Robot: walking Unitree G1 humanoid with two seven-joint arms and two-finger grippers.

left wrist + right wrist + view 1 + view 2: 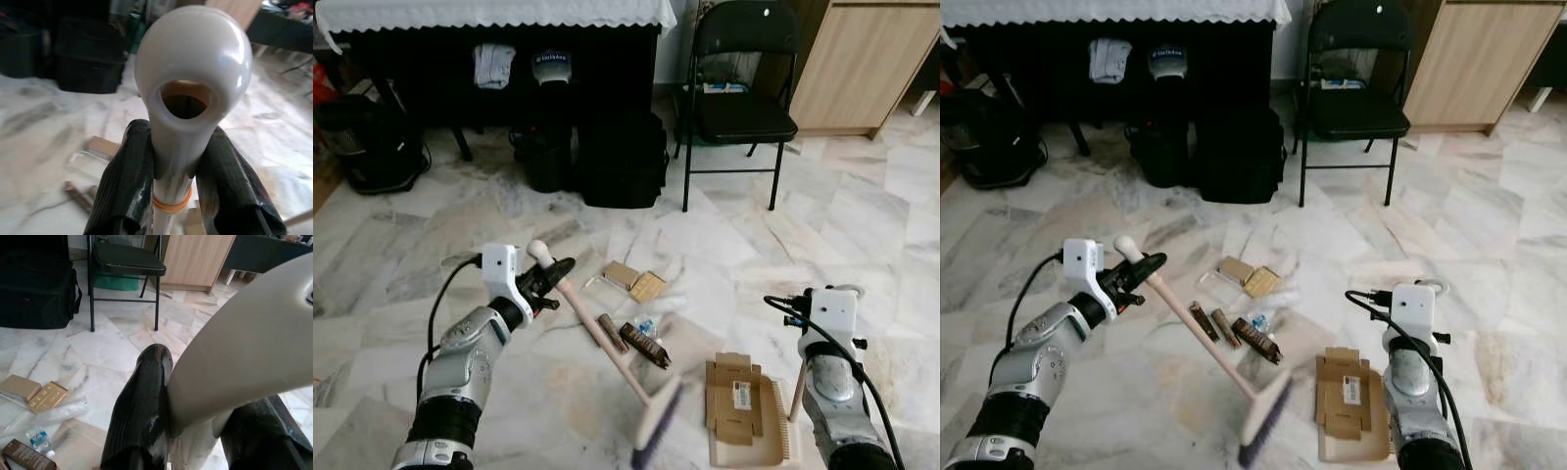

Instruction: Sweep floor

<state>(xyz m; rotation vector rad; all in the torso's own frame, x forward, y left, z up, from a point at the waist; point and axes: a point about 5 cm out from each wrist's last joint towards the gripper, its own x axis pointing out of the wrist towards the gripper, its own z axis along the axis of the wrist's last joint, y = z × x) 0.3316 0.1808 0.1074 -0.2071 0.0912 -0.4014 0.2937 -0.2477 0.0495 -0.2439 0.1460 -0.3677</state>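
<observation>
Nearest you, the dustpan (754, 416) rests on the marble floor (862, 225), its handle clamped in the right gripper (195, 431), while your left gripper (173, 186) pinches the broom (607, 343); next, I judge, drag the wrappers (644, 345) toward the pan.

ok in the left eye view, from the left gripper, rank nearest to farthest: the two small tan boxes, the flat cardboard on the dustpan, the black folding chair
1. Two small tan boxes: just to the right of the left gripper, which holds the broom handle.
2. Flat cardboard: lower right, lying on the dustpan by the right arm.
3. Black folding chair: far side, upper right, beside the wooden cabinet.
</observation>
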